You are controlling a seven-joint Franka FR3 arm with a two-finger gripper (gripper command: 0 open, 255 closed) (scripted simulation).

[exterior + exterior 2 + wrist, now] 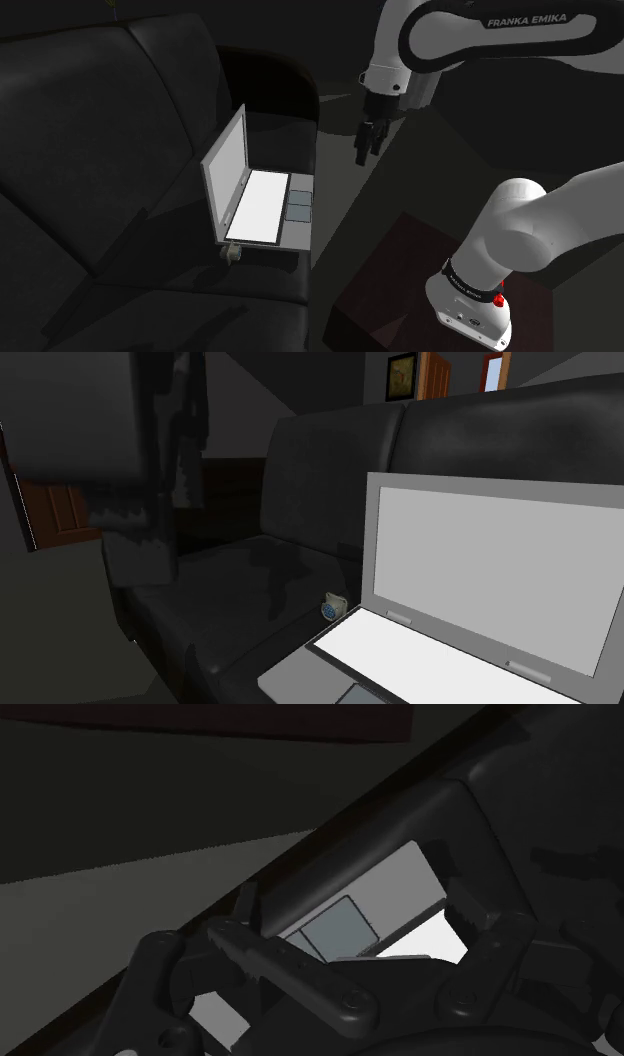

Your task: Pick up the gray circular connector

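On a dark sofa [100, 200] a gray connector [232, 254] lies beside a laptop [262, 205]; FRANKA EMIKA arm [500, 25], fingers [245, 952] apart.

Dark sofa [100, 200], open laptop [265, 205] and small grey connector [232, 254] on its seat

Place: a dimly lit living room in a home is indicated.
Seating: a dark cushioned sofa [100, 150] with tall back cushions and an armrest is seen.
On the seat: an open grey laptop [262, 205] is laid on a cushion.
Wall: a framed picture [402, 374] is hung beside a brown wooden door [436, 374].
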